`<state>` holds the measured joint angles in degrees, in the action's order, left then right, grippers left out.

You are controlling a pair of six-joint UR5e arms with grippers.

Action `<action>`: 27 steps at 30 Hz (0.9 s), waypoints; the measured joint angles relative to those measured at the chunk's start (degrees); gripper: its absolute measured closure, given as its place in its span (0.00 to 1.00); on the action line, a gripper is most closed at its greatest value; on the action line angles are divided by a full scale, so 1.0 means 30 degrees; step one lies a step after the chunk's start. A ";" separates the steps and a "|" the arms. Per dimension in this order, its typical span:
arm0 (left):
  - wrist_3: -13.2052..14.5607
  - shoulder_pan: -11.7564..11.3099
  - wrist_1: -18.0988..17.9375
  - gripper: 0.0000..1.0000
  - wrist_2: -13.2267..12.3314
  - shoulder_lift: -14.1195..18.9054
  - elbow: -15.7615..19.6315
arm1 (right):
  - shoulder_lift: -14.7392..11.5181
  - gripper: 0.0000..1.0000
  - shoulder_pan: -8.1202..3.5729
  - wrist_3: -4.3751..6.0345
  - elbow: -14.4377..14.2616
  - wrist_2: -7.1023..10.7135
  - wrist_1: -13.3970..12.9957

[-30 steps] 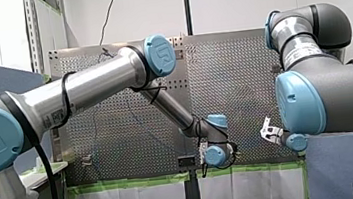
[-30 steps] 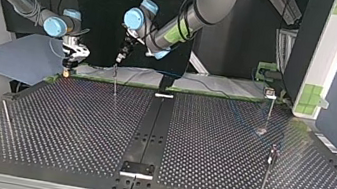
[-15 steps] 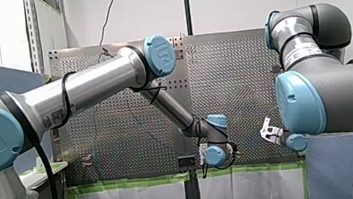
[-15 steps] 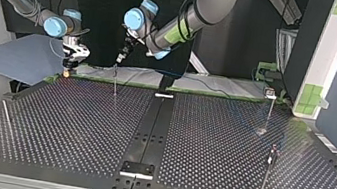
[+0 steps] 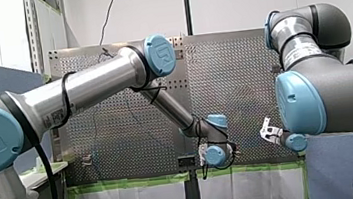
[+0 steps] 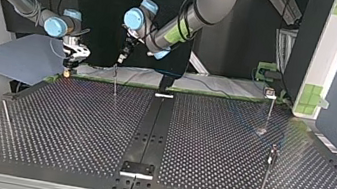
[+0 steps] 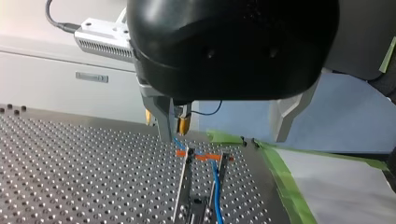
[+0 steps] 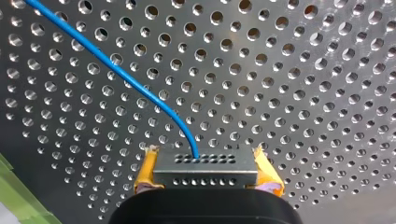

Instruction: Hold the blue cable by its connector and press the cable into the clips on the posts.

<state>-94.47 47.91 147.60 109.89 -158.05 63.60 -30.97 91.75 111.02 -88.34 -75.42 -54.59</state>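
My right gripper point(image 8: 205, 184) is shut with its yellow pads point(image 8: 145, 172) on the grey connector point(image 8: 205, 167). The blue cable point(image 8: 116, 70) leaves the connector and runs off over the perforated table point(image 8: 303, 93). In the top view my right gripper point(image 6: 67, 70) hangs low at the table's far left edge. My left gripper point(image 6: 121, 58) hovers just above a thin post point(image 6: 115, 82). In the left wrist view my left gripper point(image 7: 223, 137) stands open, its metal fingers point(image 7: 161, 116) wide apart. Below it the blue cable point(image 7: 215, 186) passes orange clips point(image 7: 205, 157) on two posts point(image 7: 183, 186).
More thin posts stand at the top view's right point(image 6: 269, 112) and nearer right point(image 6: 266, 175), and one at its left point(image 6: 7, 121). A black rail point(image 6: 151, 127) runs down the table's middle. Green tape point(image 7: 280, 177) edges the table. A blue-grey panel point(image 6: 15, 56) lies beyond the far left corner.
My left arm's wrist has shifted very slightly above the post. The right arm and the connector have stayed put.
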 joint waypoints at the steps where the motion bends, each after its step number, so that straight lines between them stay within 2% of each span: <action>1: -0.0027 0.0001 0.0025 0.00 0.0055 0.0000 0.0001 | -0.0001 1.00 0.0005 0.0000 -0.0003 0.0000 0.0000; 12: -0.0091 0.0005 0.0183 0.00 0.0201 -0.0001 0.0002 | 0.0001 1.00 0.0052 0.0000 -0.0003 0.0000 -0.0024; 17: -0.0018 -0.0007 0.0632 0.00 0.0299 0.0058 0.0009 | 0.0000 1.00 0.0072 0.0000 -0.0005 0.0000 -0.0013; 23: 0.0614 0.0080 0.1320 0.00 0.0891 0.0758 0.0588 | 0.0004 1.00 0.0078 -0.0130 -0.0010 -0.0042 -0.0001; 27: 0.0370 -0.0035 0.0924 0.00 0.1010 0.1493 0.1304 | 0.0000 1.00 0.0099 -0.0206 0.0000 -0.0071 0.0000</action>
<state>-93.36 47.80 150.38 112.93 -153.57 67.52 -30.97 92.05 110.41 -88.34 -75.63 -54.59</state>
